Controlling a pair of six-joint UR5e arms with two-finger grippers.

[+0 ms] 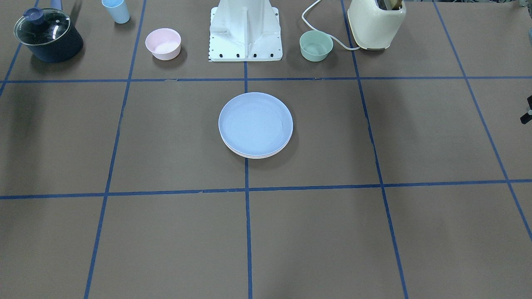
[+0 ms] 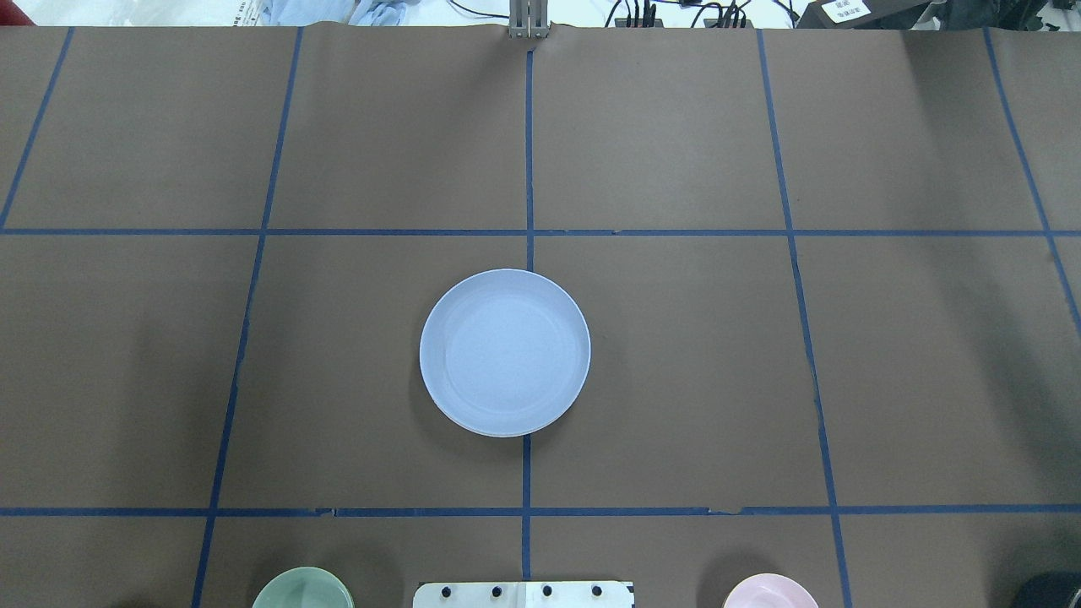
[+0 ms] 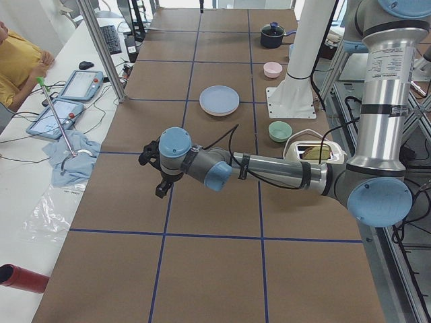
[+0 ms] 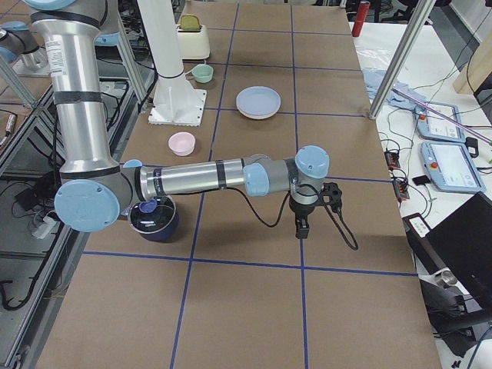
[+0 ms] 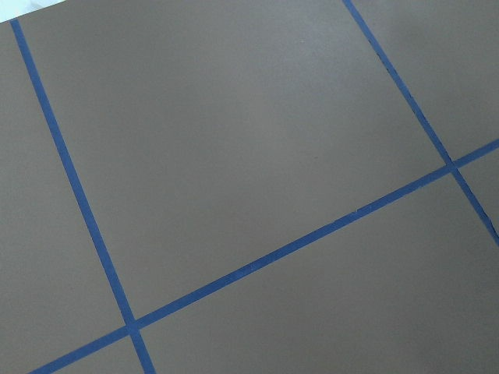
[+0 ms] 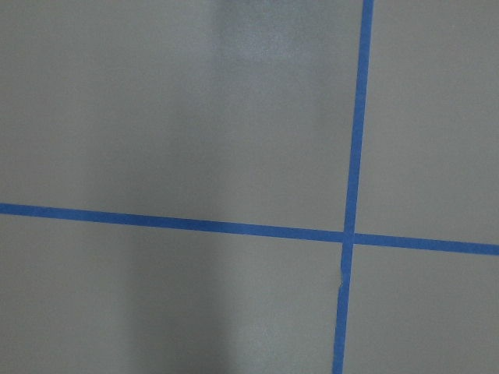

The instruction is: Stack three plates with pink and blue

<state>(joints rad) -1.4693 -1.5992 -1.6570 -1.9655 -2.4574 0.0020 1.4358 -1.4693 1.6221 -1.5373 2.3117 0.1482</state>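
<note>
The pastel blue plate [image 1: 255, 122] lies on top of a stack at the table's centre, also in the overhead view [image 2: 505, 350] and the side views [image 3: 219, 99] [image 4: 258, 101]. Two pale rims [image 1: 254, 157] of the lower plates show under its near edge; their colours are too thin to tell apart. My left gripper [image 3: 161, 191] hangs over bare table far from the stack, toward the table's right end in the front view. My right gripper [image 4: 301, 227] hangs over bare table toward the left end. Both are open. Both wrist views show only table and tape.
Along the robot's side stand a small pink bowl [image 1: 163, 43], a mint-green bowl [image 1: 316, 45], a cream toaster [image 1: 376, 23], a lidded dark pot [image 1: 48, 35], a blue cup [image 1: 116, 10] and the white base [image 1: 246, 33]. An operator sits by the left end.
</note>
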